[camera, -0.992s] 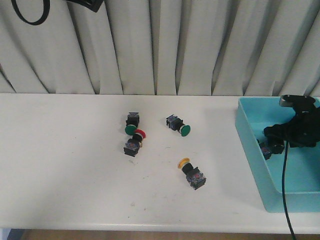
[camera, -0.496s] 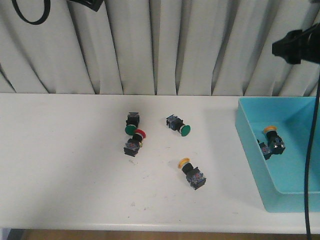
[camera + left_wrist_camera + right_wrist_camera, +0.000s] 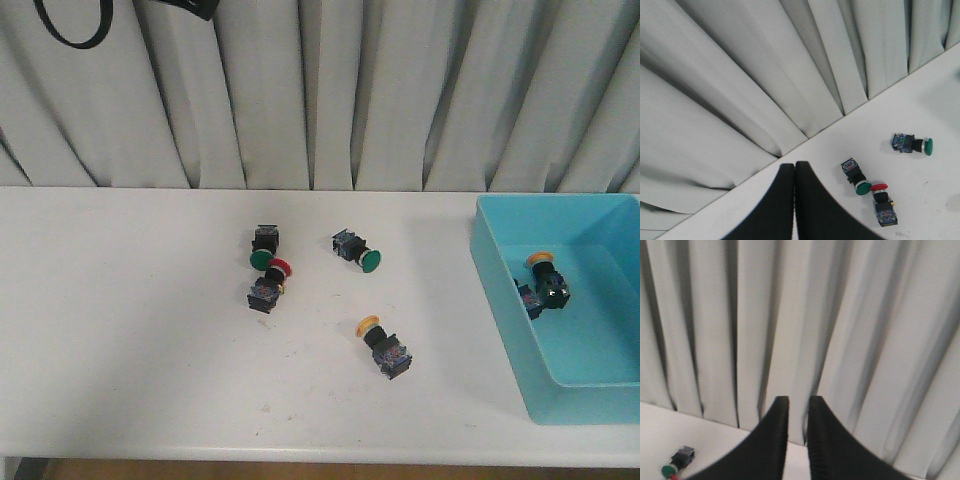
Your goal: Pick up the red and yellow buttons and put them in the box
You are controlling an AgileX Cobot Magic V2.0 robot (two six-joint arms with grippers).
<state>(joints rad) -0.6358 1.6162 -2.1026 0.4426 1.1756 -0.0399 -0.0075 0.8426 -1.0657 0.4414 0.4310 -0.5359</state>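
Note:
A red button [image 3: 280,266] lies mid-table beside a green one, its black body [image 3: 264,295] toward me; the left wrist view shows this red button [image 3: 879,187] too. A yellow button [image 3: 368,324] lies nearer the front edge. The light-blue box [image 3: 590,403] stands at the right and holds another yellow button [image 3: 541,260] and a dark switch body [image 3: 530,299]. My left gripper [image 3: 794,167] is shut and empty, high up, well short of the table's back edge. My right gripper [image 3: 798,401] faces the curtain with a narrow gap between its fingers and nothing in it. Neither gripper shows in the front view.
Two green-capped buttons [image 3: 263,260] [image 3: 371,261] lie near the red one; the right wrist view catches one green button [image 3: 675,464]. A pleated curtain [image 3: 330,90] hangs behind the table. A black cable and part of the arm hang at the top left [image 3: 70,30].
My right arm rose out of the box and left the front view. The yellow button it was over now lies uncovered in the box.

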